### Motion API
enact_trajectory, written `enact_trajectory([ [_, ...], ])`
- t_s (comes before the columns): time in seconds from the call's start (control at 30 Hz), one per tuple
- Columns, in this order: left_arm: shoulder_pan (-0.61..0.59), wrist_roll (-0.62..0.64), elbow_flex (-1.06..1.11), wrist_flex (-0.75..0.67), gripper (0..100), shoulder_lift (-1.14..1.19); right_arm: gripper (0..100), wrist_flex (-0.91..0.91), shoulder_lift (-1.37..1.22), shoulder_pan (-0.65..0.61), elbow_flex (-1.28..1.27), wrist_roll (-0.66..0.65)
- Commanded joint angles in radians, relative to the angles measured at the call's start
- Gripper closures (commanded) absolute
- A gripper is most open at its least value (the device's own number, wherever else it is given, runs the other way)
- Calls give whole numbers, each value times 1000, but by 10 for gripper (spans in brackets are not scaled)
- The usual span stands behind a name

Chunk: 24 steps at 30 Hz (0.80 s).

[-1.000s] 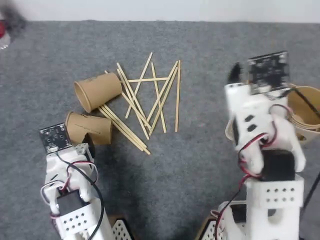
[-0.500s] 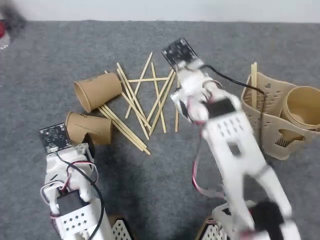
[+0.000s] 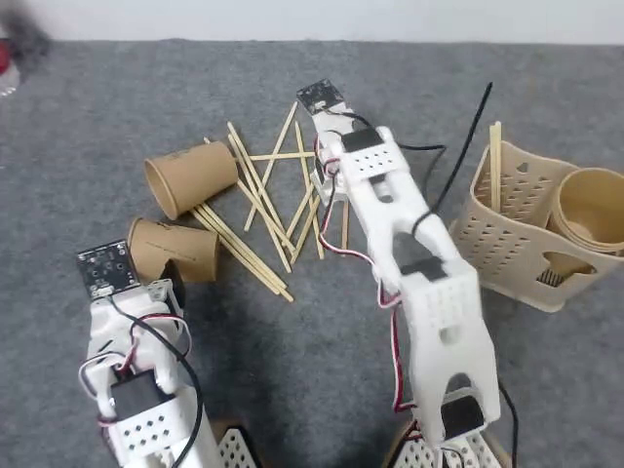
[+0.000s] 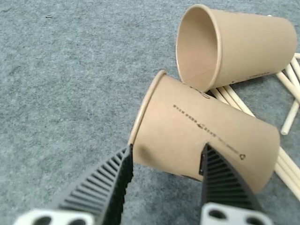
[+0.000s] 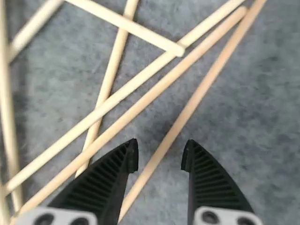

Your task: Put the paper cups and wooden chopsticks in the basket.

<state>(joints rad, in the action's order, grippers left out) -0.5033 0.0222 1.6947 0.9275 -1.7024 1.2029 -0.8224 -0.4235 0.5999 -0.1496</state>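
High view: basket (image 3: 526, 229), stowed cup (image 3: 590, 210) inside; chopsticks (image 3: 292, 195) scattered well apart from it, paper cups (image 3: 190, 178) beyond.
Left wrist view: left gripper (image 4: 164, 173) part-open astride fallen cup (image 4: 201, 140), gripping nothing.
Right wrist view: right gripper (image 5: 159, 157) part-open, empty, straddling one chopstick (image 5: 197, 98); crossed neighbours may snag.

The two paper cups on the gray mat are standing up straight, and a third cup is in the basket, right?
Not quite. The two are lying on their sides, not standing: the farther cup and the nearer cup, as the high view shows. The third cup is in the basket, just as you said.
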Motion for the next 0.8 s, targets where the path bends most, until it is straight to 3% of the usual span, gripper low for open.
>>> enact_trajectory([
  [0.0, 6, 2, -5, -6, 775, -9, 841, 110, -137, -4, 292, 8],
  [0.1, 6, 2, -5, -6, 775, -9, 876, 194, -282, 18, 473, 6],
  [0.2, 6, 2, -5, -6, 775, -9, 998, 302, -395, 30, 649, -18],
  [0.37, 6, 2, -5, -6, 775, -9, 991, 538, -486, 1, 956, -230],
  [0.43, 6, 2, -5, -6, 775, -9, 992, 599, -489, 1, 1086, -247],
  [0.77, 6, 2, -5, -6, 775, -9, 992, 596, -74, 81, 1080, -157],
])
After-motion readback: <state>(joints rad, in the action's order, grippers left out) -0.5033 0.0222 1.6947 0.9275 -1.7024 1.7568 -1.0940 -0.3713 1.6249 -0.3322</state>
